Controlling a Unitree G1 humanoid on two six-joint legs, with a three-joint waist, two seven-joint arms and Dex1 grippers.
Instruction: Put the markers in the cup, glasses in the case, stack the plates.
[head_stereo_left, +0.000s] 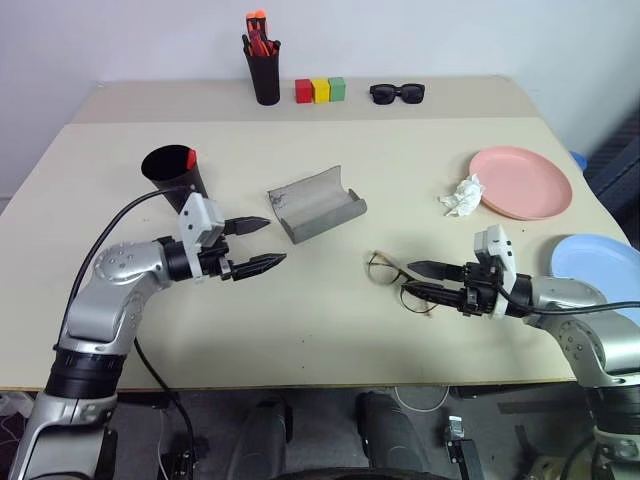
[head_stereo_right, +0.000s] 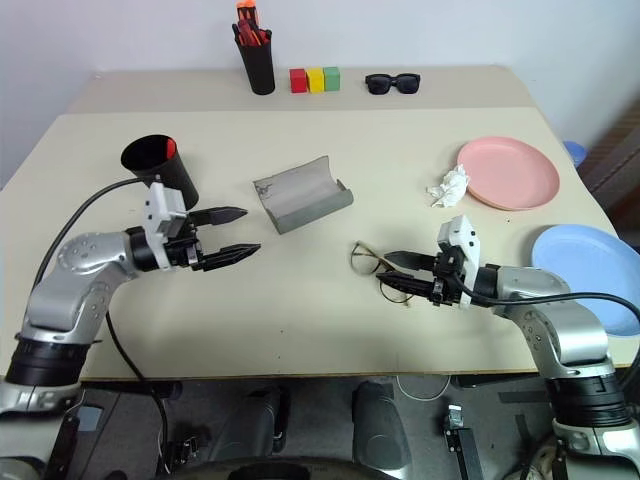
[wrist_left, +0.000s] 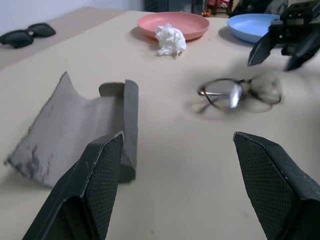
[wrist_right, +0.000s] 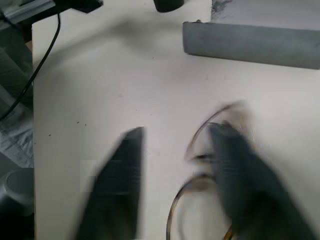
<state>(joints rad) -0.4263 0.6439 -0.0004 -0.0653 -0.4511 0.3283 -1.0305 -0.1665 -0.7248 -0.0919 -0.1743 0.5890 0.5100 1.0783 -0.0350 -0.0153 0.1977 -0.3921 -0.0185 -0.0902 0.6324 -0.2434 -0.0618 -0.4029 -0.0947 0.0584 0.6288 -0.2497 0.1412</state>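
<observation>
Two grippers are up over the table (head_stereo_left: 330, 340) and I read both as open. My left gripper (head_stereo_left: 255, 245) hangs above the near-left part, fingers spread and empty, pointing toward the grey case (head_stereo_left: 316, 205), which lies open mid-table. My right gripper (head_stereo_left: 425, 280) sits by the near-right edge, fingers apart — the glasses (head_stereo_left: 392, 277) lie on the table at its tips; I can't tell if they touch. The black cup (head_stereo_left: 177, 175) stands toward the left edge, a red marker end (head_stereo_left: 190, 157) showing at its rim. The pink plate (head_stereo_left: 522, 182) lies by the right edge with a crumpled tissue (head_stereo_left: 462, 195) against it; the blue plate (head_stereo_left: 600, 268) sits nearer, apart from it.
</observation>
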